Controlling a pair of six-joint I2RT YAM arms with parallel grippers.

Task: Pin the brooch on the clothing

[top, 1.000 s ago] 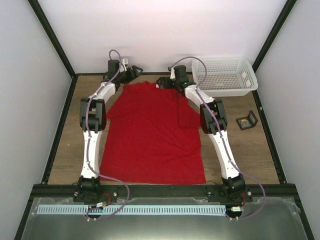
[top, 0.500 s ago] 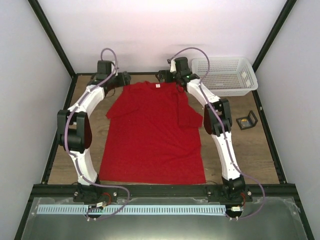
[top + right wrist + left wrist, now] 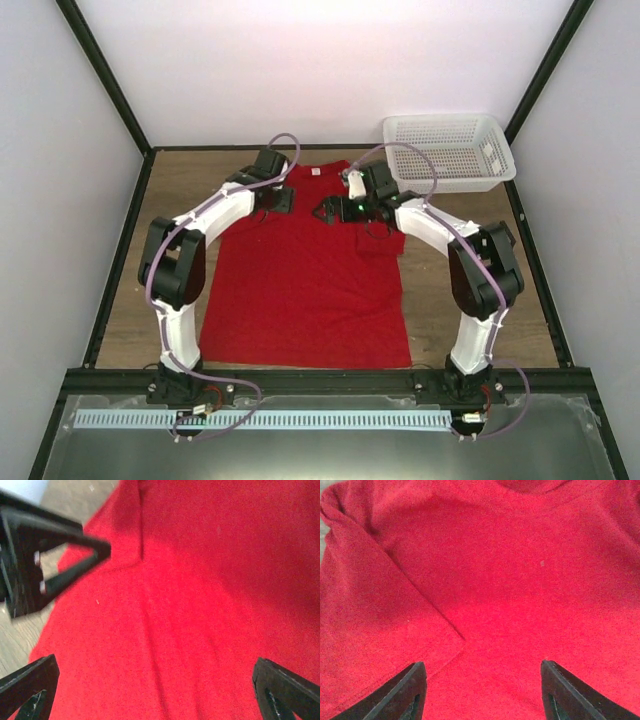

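One plain red short-sleeved T-shirt (image 3: 300, 290), spread flat on the wooden surface (image 3: 520, 310). One white mesh plastic basket (image 3: 450, 180), far right corner. Two grippers, left gripper (image 3: 482, 664) and right gripper (image 3: 155, 661), both with jaws apart and empty, over the chest. Brooch: none visible. Risk: descending fingers could snag and bunch the fabric.

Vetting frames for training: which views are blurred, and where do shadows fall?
Top external: sharp, evenly lit, faint shadows on the T-shirt. Left wrist: slightly soft, brighter patch mid-frame, darker toward the top. Right wrist: blurred, shading deepening at upper right.
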